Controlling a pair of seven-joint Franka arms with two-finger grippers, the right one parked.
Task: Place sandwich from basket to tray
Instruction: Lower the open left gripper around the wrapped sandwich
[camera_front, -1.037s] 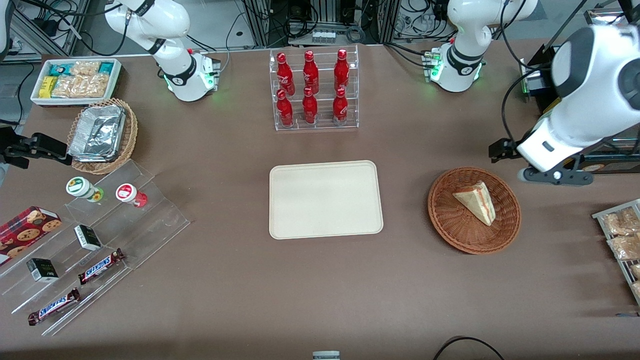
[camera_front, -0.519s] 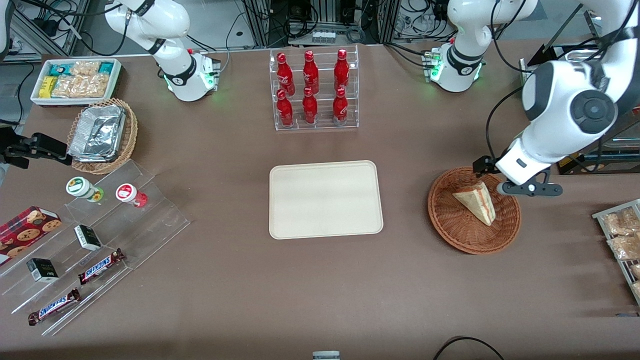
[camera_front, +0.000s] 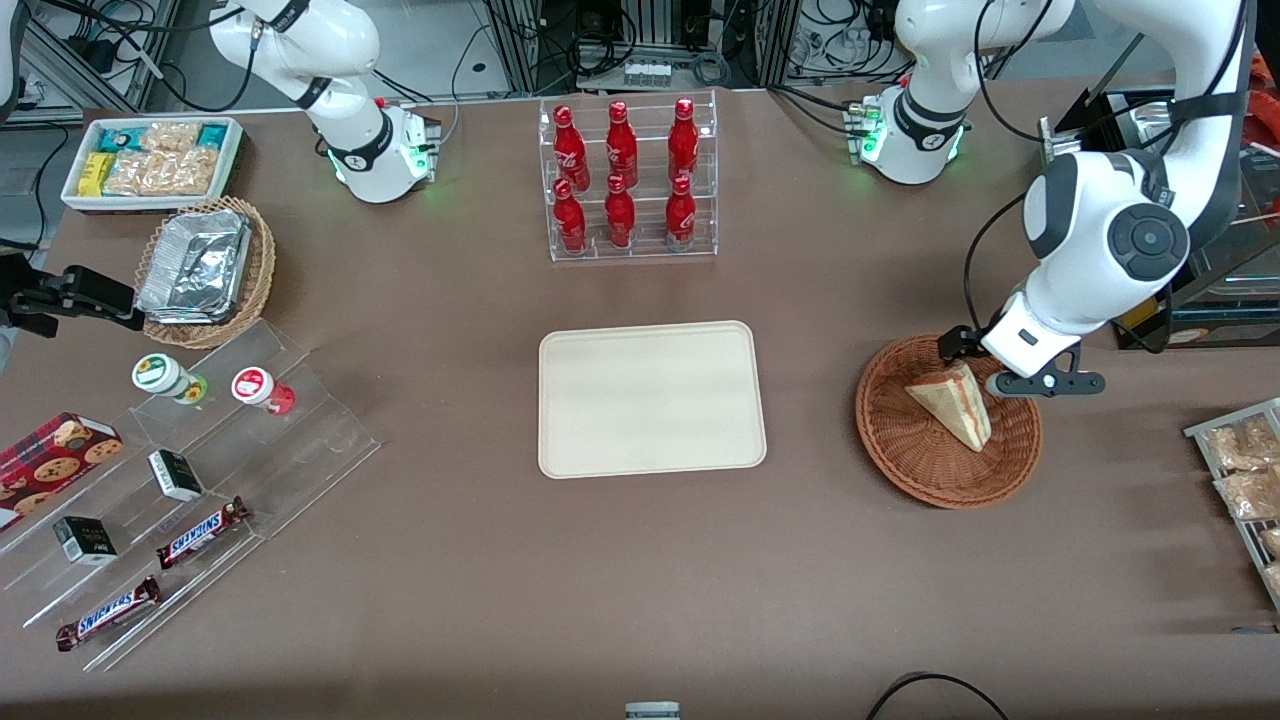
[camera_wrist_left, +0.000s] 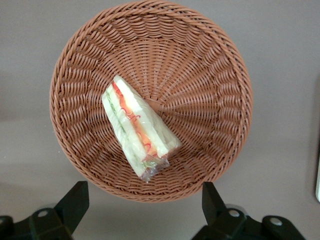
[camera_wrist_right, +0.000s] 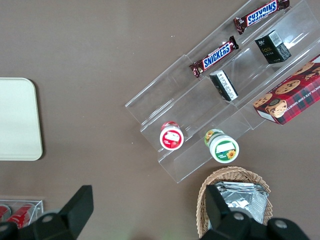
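The sandwich (camera_front: 952, 403) is a cream wedge with red and green filling, lying in the reddish-brown wicker basket (camera_front: 900, 450). My left gripper (camera_front: 1000, 366) hangs open and empty above the basket's rim, at the edge farther from the front camera, high above the sandwich's thick end. In the left wrist view the sandwich (camera_wrist_left: 138, 128) lies off-centre in the basket (camera_wrist_left: 200, 75), and the two black fingertips (camera_wrist_left: 75, 200) stand wide apart over the rim. The cream-beige tray (camera_front: 650, 398) lies bare at mid-table, beside the basket toward the parked arm's end.
A clear rack of red bottles (camera_front: 628, 180) stands farther from the camera than the tray. A wire rack of snack packets (camera_front: 1245, 480) sits at the working arm's end. A foil-filled tan basket (camera_front: 205, 270), a white snack bin (camera_front: 150, 160) and an acrylic stand (camera_front: 180, 480) are at the parked arm's end.
My left arm has come straight down over the basket's rim. The sandwich, basket and tray have not moved.
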